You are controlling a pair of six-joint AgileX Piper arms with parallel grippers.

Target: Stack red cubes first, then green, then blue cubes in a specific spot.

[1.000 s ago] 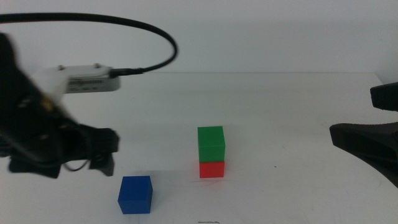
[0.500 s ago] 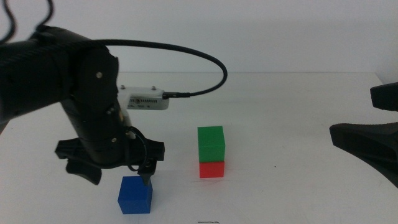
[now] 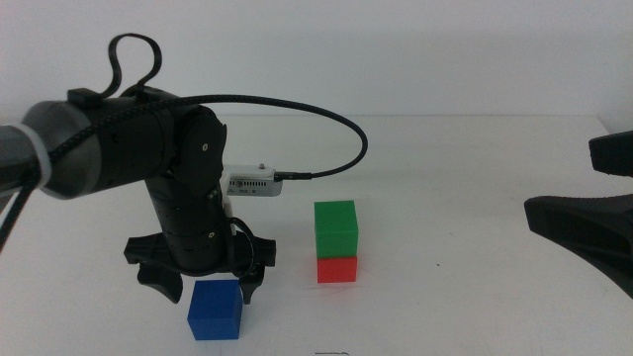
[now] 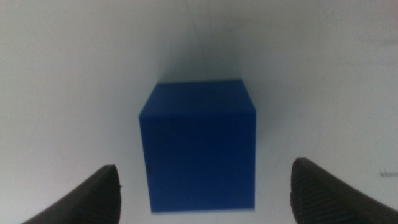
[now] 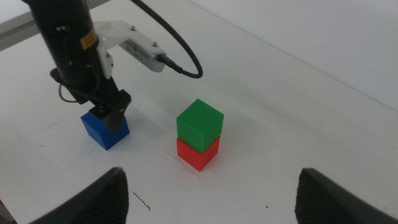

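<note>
Left hand (image 3: pixel 201 288) released, jaws straddling blue cube (image 3: pixel 216 309) just below, square-on. Green (image 3: pixel 335 227) on red (image 3: pixel 337 268) to its right. Right hand (image 5: pixel 211 208) released, waiting far off.

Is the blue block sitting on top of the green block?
No, the blue block sits alone on the table, while the green block rests on the red block.

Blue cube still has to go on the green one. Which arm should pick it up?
Left. Its gripper hangs right over the blue cube with fingers open on both sides. The right gripper waits raised, off to the right of the green cube stacked on the red cube.
</note>
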